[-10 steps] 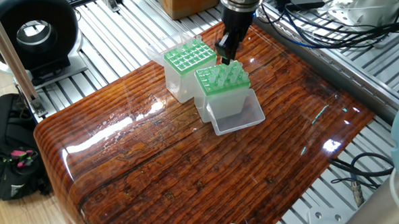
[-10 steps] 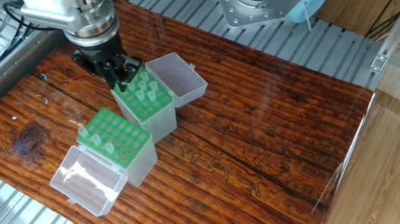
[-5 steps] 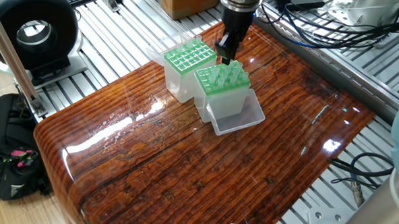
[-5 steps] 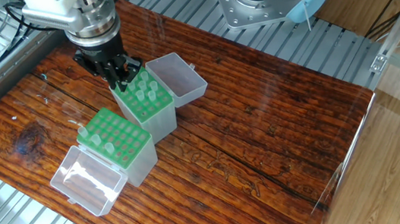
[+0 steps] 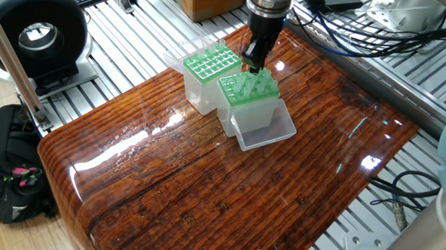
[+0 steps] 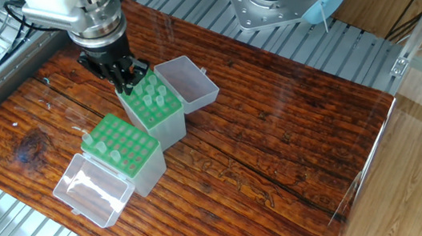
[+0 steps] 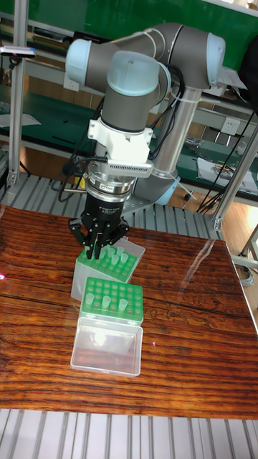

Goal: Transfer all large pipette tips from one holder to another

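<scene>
At the back corner of the rack [image 5: 247,102] under the arm, we cannot see where the claw [image 5: 251,65] ends: its dark fingers [image 6: 122,75] merge with the tips [image 6: 155,96] standing there, and only the tall view shows a narrow gap between the fingers. The claw is parted a little, but we cannot tell whether it has a tip between its fingers. In the tall view the fingers point straight down and reach in among the tips at that rack's far edge, on the side toward the arm; contact is too small to judge.

That rack is a clear box with a green top plate. Its tips stand upright in the holes, whitish and translucent, so we cannot count them against the green. Its clear lid [image 5: 266,130] hangs open on the side toward the arm's base.

The second rack [image 6: 125,152] stands touching or just beside the first. In the view from the arm's side it shows a few tips along one edge [image 6: 100,144], with most of its holes looking bare. Its own lid [image 6: 89,188] lies open on the desk on the side away from the first rack. In the view with the black fan this lid is hidden behind the boxes.
</scene>
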You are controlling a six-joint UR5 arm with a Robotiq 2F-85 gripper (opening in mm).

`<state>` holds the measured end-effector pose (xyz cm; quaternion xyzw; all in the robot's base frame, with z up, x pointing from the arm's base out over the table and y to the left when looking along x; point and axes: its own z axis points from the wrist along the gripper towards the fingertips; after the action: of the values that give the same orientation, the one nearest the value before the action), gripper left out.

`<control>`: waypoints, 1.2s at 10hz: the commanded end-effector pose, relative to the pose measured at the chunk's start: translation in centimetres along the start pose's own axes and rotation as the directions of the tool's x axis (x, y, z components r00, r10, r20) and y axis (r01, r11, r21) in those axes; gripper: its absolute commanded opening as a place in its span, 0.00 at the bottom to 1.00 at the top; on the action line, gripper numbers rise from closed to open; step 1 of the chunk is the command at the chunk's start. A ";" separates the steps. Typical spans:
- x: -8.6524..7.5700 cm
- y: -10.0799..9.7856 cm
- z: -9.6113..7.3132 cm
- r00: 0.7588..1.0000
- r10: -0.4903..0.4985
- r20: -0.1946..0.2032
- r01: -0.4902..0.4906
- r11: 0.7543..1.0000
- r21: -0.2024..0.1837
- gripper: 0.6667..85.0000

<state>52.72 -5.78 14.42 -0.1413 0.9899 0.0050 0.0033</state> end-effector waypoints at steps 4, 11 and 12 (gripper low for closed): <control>-0.3 0.3 -0.8 1.000 0.002 0.010 -0.002 1.000 -0.012 0.13; 0.0 0.6 -3.3 1.000 0.002 -0.019 -0.002 1.000 -0.001 0.13; -0.1 0.6 -3.5 1.000 0.001 -0.022 -0.001 1.000 -0.002 0.13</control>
<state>52.62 -5.49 17.02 -0.1419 0.9899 0.0007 -0.0051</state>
